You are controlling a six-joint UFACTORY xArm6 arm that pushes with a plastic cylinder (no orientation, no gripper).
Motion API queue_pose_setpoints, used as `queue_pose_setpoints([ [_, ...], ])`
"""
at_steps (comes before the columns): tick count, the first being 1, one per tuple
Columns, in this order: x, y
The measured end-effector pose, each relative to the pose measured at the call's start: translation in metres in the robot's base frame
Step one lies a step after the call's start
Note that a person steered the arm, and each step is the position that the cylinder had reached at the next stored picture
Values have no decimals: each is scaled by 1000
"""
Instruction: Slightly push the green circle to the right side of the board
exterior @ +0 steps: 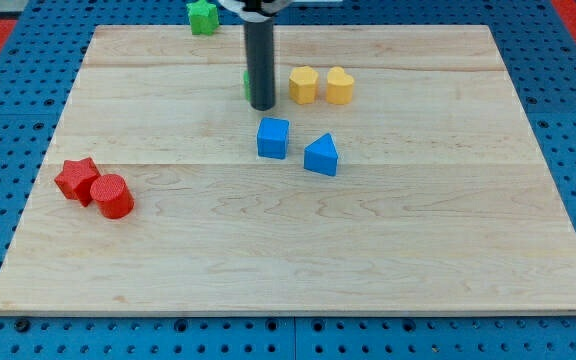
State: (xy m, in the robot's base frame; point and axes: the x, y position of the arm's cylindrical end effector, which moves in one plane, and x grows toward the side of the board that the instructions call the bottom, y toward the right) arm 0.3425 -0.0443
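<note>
The green circle is almost wholly hidden behind my rod; only a thin green edge shows at the rod's left side, in the upper middle of the board. My tip rests on the board right in front of that block, seemingly touching it. A yellow hexagon lies just right of the rod, with a yellow heart-like block beside it.
A green star sits at the board's top edge, left of the rod. A blue cube and a blue triangle lie below the tip. A red star and a red cylinder sit at the left.
</note>
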Motion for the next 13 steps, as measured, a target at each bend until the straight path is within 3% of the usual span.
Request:
queue_pose_setpoints([
  [2, -45, -101],
  [6, -18, -155],
  [7, -2, -141],
  [8, -22, -65],
  [10, -32, 18],
  [13, -36, 18],
])
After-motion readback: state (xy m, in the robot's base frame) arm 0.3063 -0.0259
